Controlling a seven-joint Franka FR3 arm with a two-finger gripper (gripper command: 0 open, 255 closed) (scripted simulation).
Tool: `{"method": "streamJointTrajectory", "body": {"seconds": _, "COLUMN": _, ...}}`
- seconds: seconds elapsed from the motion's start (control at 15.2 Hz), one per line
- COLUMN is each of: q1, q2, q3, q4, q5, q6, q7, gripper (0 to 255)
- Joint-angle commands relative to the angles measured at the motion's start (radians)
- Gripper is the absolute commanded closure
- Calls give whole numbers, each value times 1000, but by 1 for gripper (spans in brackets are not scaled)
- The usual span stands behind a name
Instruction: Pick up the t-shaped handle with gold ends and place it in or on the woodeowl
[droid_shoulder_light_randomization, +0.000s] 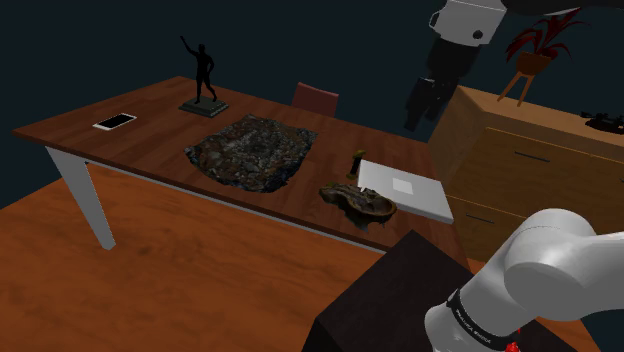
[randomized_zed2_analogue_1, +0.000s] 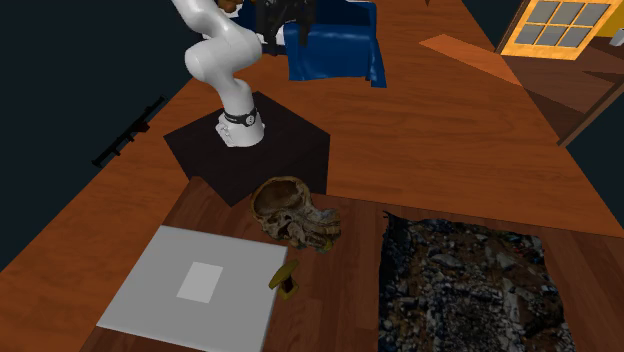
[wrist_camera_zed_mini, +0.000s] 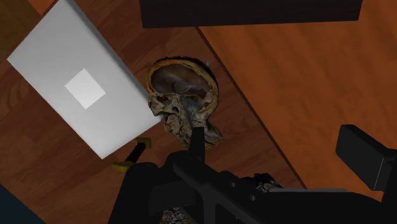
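There is one small T-shaped handle with a dark body and two gold ends (randomized_zed2_analogue_1: 284, 278). It sits on the brown wooden table with white legs (randomized_zed2_analogue_1: 340, 312), just beside the edge of the single flat white rectangular slab (randomized_zed2_analogue_1: 150, 295). In the second exterior view the handle is at about 6 o'clock from the one gnarled brown bowl (randomized_zed2_analogue_1: 262, 205), close to it but not touching. It seems to stand on its stem, with the crossbar on top. The stem is the long axis, with a gold end at its top and foot, and the crossbar runs from roughly 8 o'clock to 2 o'clock in that view.

One dark mottled mat (randomized_zed2_analogue_1: 465, 290) lies at about 4 o'clock from the bowl. Farther along the table there are one dark figure statue on a base (droid_shoulder_light_randomization: 203, 75) and one thin white phone-like tablet (droid_shoulder_light_randomization: 114, 121).

The one all-black gripper (droid_shoulder_light_randomization: 425, 105) hangs in the air at about 1 o'clock from the handle in the shoulder view. It is released, its two fingers apart with nothing between them.
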Motion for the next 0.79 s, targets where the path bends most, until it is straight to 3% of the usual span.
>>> {"method": "streamJointTrajectory", "body": {"seconds": 0.0, "q1": 0, "q2": 0, "q3": 0, "q4": 0, "q5": 0, "q6": 0, "q7": 0, "gripper": 0}}
{"method": "streamJointTrajectory", "body": {"seconds": 0.73, "q1": -56, "q2": 382, "q3": -155, "q4": 103, "q5": -2, "q6": 188, "q7": -112, "gripper": 0}}
